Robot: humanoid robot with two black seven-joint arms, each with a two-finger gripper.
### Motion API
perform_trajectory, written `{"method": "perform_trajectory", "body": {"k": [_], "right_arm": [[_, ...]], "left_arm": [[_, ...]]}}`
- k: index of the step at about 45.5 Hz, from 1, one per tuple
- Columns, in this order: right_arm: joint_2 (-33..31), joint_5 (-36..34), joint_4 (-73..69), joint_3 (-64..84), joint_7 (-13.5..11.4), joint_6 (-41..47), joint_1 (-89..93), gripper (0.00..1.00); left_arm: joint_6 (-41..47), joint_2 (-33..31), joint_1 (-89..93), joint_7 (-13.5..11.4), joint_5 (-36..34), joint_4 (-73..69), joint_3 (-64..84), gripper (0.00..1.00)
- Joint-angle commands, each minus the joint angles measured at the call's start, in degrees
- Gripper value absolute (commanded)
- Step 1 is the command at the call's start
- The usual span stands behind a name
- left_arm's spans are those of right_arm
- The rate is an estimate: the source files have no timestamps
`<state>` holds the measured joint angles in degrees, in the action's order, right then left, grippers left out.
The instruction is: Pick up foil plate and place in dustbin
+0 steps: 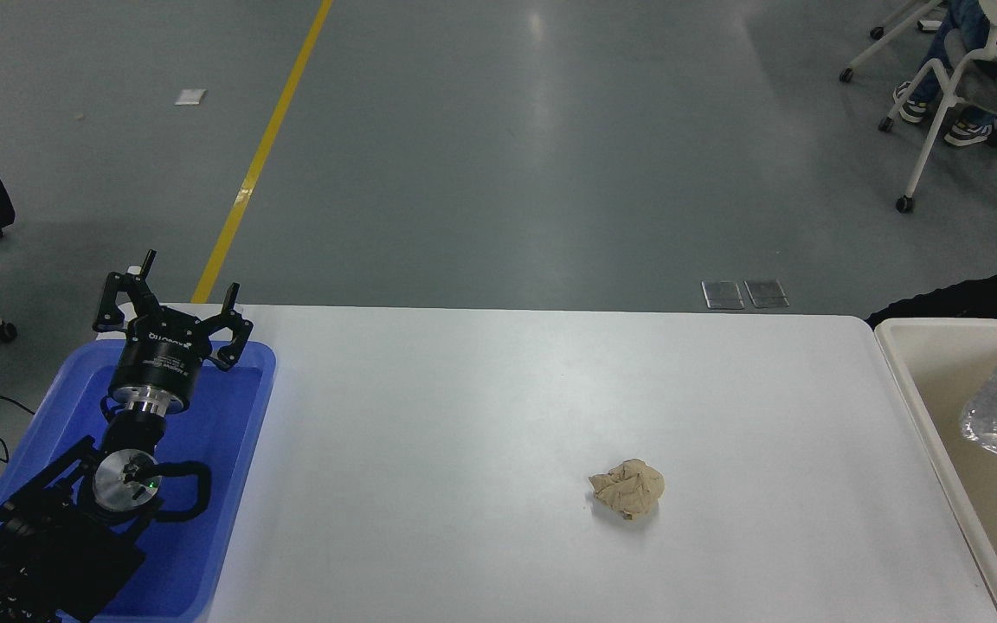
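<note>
1 left gripper [171, 294], fingers spread, over blue tray [243, 450]; white table [481, 415], grey floor [498, 156].

Your left arm [57, 528] is matte black, built of blocky links with a black cable looping beside a round silver joint cap that shows a small green light. Its wrist is a black cylinder with white lettering above a silver collar. The left gripper [171, 303] has black, angular, spread fingers.

Looks like a lab or workshop hall: bare grey floor [498, 156] with yellow line [260, 156], wheeled chairs [940, 112] far right, probably.
</note>
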<state>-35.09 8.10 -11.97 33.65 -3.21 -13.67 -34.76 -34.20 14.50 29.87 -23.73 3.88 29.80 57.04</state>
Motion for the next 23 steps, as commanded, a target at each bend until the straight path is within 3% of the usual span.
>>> {"method": "perform_trajectory", "body": {"k": [1, 4, 23], "right_arm": [[0.29, -0.54, 0.46, -0.08, 0.04, -0.13, 1.09, 0.85], [0.11, -0.54, 0.46, 0.01, 0.04, -0.13, 1.09, 0.99], [-0.33, -0.37, -1.04, 0.89, 0.13, 0.75, -8.74, 1.0]], "left_arm": [[0.01, 0.0, 0.01, 0.0, -0.01, 0.0, 0.0, 1.0], [0.01, 0.0, 0.01, 0.0, -0.01, 0.0, 0.0, 1.0], [0.01, 0.0, 0.01, 0.0, -0.01, 0.0, 0.0, 1.0]]}}
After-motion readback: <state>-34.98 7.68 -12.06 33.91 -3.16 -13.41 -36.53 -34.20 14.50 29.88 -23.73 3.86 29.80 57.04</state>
